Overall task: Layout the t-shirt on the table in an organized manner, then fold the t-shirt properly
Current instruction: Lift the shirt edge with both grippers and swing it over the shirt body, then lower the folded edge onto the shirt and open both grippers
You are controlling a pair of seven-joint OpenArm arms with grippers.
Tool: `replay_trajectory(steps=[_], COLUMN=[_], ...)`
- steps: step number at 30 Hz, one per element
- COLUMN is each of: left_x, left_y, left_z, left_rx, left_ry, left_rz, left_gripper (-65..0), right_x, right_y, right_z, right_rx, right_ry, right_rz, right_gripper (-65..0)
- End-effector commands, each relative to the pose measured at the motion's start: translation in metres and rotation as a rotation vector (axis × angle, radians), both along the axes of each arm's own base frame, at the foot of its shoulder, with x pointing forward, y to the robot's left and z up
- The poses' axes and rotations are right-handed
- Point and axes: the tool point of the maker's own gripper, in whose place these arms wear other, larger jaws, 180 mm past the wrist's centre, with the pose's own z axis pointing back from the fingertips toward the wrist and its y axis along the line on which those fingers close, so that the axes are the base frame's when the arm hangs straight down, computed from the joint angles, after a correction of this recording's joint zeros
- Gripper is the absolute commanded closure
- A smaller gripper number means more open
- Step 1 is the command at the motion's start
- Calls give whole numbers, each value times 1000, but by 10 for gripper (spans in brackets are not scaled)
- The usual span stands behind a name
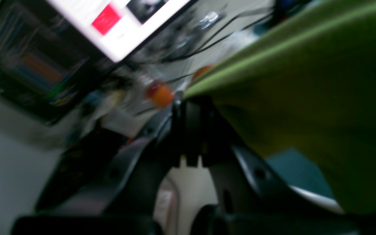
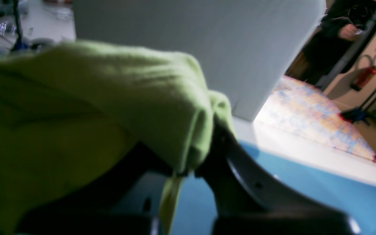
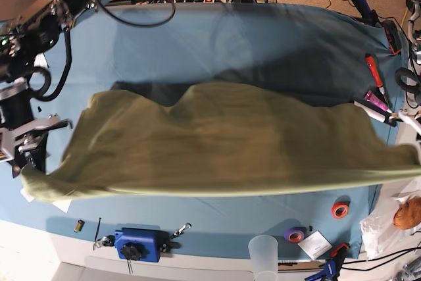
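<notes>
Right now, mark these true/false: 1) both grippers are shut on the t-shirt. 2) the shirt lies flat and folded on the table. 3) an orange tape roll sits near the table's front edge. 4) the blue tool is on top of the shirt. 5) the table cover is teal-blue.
1) True. The left gripper and the right gripper are each shut on an edge of the t-shirt.
2) False. It is stretched between the two arms, unfolded and blurred.
3) True. The orange tape roll lies there.
4) False. The blue tool sits at the front edge, clear of the shirt.
5) True. The table is covered in teal-blue.
</notes>
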Motion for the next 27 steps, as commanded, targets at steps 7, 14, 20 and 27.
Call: replay_trajectory(steps=[7,14,20,27], left_x=[25,58,80,125], left_y=[-5,10,-5,-31], left_z=[25,6,-1,-43], left_rx=[-66,-274,-365,-317], left_ry=[-57,-3,25,112], left_rz=[-96,-166,-266,-216], left_gripper=[0,0,0,0], right_x=[26,49,71,94], right_y=[-24,-38,-31,-33], right_z=[5,-17,-49,-64], right_rx=[100,194,167,196], right_ry=[-14,55,172,226], right_rz=[-19,-18,-16,-17], right_gripper=[0,0,0,0])
